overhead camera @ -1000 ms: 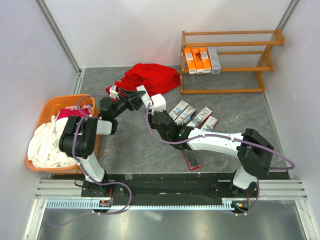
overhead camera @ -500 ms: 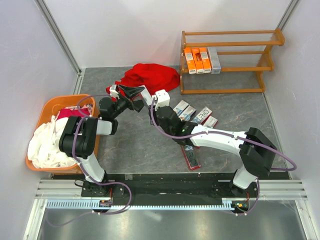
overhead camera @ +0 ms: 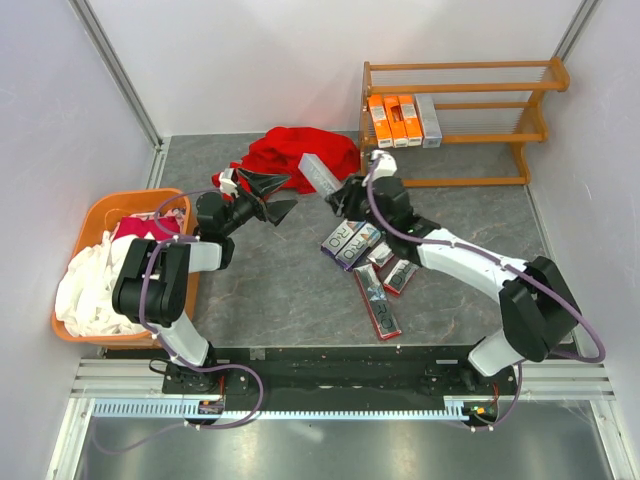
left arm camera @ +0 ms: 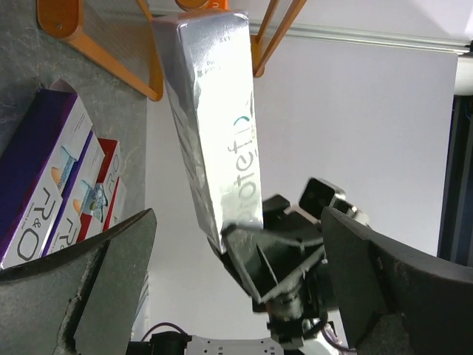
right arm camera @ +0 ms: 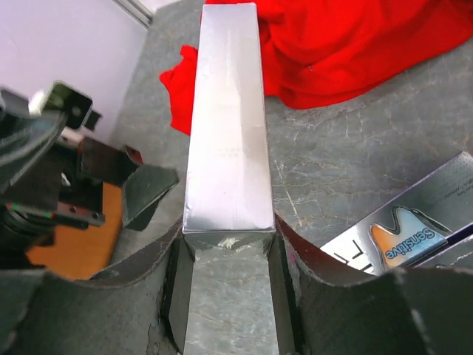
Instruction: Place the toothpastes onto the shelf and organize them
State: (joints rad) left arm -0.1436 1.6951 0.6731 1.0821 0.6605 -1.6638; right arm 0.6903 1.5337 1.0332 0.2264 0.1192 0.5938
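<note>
My right gripper (overhead camera: pixel 342 193) (right arm camera: pixel 228 238) is shut on one end of a silver toothpaste box (overhead camera: pixel 320 171) (right arm camera: pixel 226 126) (left arm camera: pixel 218 111), held above the table in front of the red cloth. My left gripper (overhead camera: pixel 274 194) (left arm camera: pixel 238 216) stands open just left of that box, with nothing between its fingers. Several more toothpastes lie on the table: purple ones (overhead camera: pixel 346 241) (left arm camera: pixel 41 177) and red ones (overhead camera: pixel 377 302). The wooden shelf (overhead camera: pixel 455 181) stands at the back right, and on its middle tier are three orange boxes (overhead camera: pixel 394 121) and a silver-grey one (overhead camera: pixel 429 120).
A red cloth (overhead camera: pixel 305 155) (right arm camera: pixel 355 44) lies behind the grippers. An orange basket (overhead camera: pixel 92 215) of white and red cloths sits at the left edge. White walls close in the table at the back and sides.
My left gripper has opened and let go of the silver box. My right gripper, shut on it, has carried it back and to the right, away from the left fingers.
</note>
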